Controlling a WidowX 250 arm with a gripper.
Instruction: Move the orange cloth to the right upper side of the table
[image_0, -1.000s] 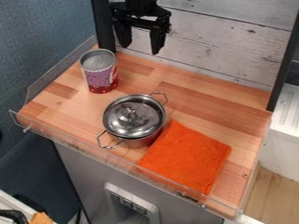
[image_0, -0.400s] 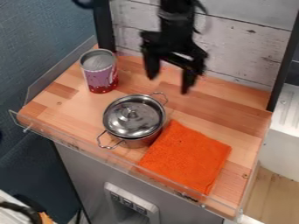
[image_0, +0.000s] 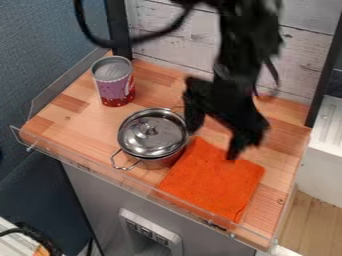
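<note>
Over the upper edge of the cloth hangs my gripper (image_0: 212, 145), open, its two fingers spread apart with nothing between them. One fingertip is beside the pot's right rim and the other is over the cloth's upper right part. The orange cloth (image_0: 212, 181) lies flat at the lower right of the wooden table (image_0: 67, 118), near its front edge and to the right of the pot. Its upper edge is partly hidden by the gripper.
A lidded metal pot (image_0: 152, 135) with two wire handles stands mid-table, close to the cloth's left side. A purple and red can (image_0: 114, 82) is at the back left. Low transparent guards (image_0: 100, 171) border the table, and a whitewashed plank wall rises behind.
From above the back of the table, the gripper has come down, forward and to the right, to the cloth's upper edge. Cloth, pot and can have kept their places.
</note>
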